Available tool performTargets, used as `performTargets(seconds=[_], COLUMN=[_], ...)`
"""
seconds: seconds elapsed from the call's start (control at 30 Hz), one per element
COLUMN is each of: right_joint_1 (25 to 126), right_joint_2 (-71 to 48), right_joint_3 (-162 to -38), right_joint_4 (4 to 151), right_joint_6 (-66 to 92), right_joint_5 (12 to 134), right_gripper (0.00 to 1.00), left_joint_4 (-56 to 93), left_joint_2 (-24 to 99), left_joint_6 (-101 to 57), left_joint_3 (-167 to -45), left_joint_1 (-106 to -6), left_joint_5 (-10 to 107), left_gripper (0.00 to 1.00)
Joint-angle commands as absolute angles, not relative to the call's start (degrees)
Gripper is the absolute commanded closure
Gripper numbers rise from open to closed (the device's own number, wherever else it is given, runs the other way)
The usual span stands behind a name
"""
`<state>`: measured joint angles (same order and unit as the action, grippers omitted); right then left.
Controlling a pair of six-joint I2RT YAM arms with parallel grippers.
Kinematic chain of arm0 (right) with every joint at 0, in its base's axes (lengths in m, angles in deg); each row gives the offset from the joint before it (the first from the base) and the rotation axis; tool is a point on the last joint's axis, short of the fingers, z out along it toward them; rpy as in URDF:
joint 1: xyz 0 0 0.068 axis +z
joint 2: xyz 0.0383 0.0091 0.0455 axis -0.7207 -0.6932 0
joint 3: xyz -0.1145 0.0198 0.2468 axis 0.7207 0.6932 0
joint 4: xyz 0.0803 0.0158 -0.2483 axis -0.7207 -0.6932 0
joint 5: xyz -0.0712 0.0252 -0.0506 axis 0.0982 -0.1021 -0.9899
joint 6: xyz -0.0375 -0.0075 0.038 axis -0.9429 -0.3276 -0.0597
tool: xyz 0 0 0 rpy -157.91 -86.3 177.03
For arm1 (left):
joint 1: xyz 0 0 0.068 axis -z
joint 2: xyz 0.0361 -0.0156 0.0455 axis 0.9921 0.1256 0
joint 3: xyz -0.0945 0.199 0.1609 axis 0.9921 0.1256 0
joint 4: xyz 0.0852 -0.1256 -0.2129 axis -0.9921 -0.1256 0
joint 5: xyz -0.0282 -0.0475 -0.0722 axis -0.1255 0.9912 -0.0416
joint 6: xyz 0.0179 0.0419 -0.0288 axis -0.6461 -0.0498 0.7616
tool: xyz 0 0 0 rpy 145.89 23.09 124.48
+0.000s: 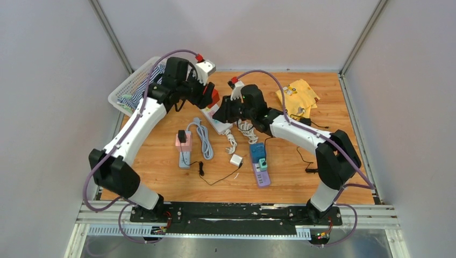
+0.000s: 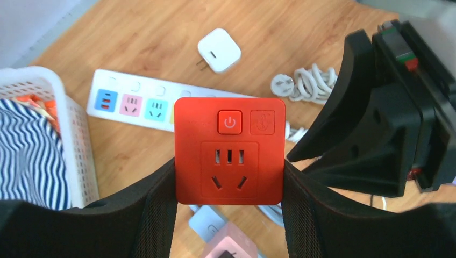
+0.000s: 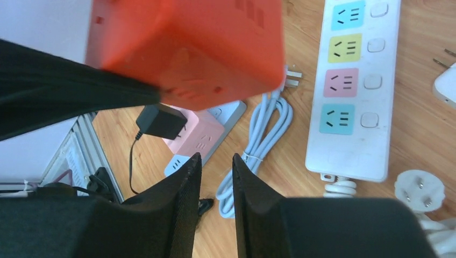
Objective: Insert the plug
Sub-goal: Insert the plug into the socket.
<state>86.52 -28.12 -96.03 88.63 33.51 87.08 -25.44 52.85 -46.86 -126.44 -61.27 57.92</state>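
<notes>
My left gripper (image 2: 229, 185) is shut on a red cube socket (image 2: 229, 150), its pads on the cube's two sides, with the power button and pin holes facing the camera. The cube (image 1: 214, 98) hangs above the table's back middle. My right gripper (image 3: 216, 158) is just right of and below the cube (image 3: 188, 48), open by a narrow gap with nothing between its fingers. A white three-pin plug (image 3: 419, 189) on a coiled white cord lies on the table. A pale blue cable's plug (image 3: 290, 78) lies partly behind the cube. Neither gripper holds a plug.
A white power strip (image 3: 352, 91) with coloured sockets lies under the grippers. A pink cube socket carries a black adapter. Also on the table are a white charger (image 1: 236, 160), a purple strip (image 1: 259, 164) and a yellow cloth (image 1: 297, 97). A white basket (image 1: 129, 88) stands back left.
</notes>
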Motion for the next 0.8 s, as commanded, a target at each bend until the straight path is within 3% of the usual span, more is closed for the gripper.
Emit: performTargets(seconds=[0.0, 0.13, 0.23, 0.27, 0.3, 0.5, 0.77], right_joint_1=[85.58, 84.46, 84.34, 84.27, 84.26, 84.17, 84.25], right_joint_2=[-23.76, -17.81, -12.71, -11.16, -9.62, -0.98, 6.12], right_joint_3=[-92.61, -87.56, -83.64, -82.63, -81.64, -75.70, -72.48], right_joint_4=[87.60, 87.56, 87.18, 86.71, 85.95, 83.59, 81.81], right_joint_6=[32.98, 32.10, 30.58, 29.95, 29.34, 26.84, 25.15], right_joint_5=[87.47, 86.48, 85.29, 85.11, 84.86, 83.11, 81.35], right_gripper=[0.65, 0.44, 0.19, 0.04, 0.00, 0.00, 0.00], left_joint_4=[-4.10, -0.26, 1.58, 2.36, 3.05, 0.57, -16.29], left_joint_2=[43.42, 42.33, 44.64, 45.59, 46.59, 54.51, 71.73], left_joint_6=[-49.25, -53.82, -54.11, -53.61, -53.36, -58.99, -64.26], left_joint_3=[-114.62, -112.66, -113.52, -113.84, -114.13, -119.41, -136.17], left_joint_1=[-61.01, -61.79, -65.52, -67.03, -68.39, -73.71, -77.69], left_joint_5=[55.53, 53.47, 59.08, 60.61, 62.18, 67.44, 71.32], left_gripper=[1.00, 1.00, 1.00, 1.00, 1.00, 1.00, 1.00])
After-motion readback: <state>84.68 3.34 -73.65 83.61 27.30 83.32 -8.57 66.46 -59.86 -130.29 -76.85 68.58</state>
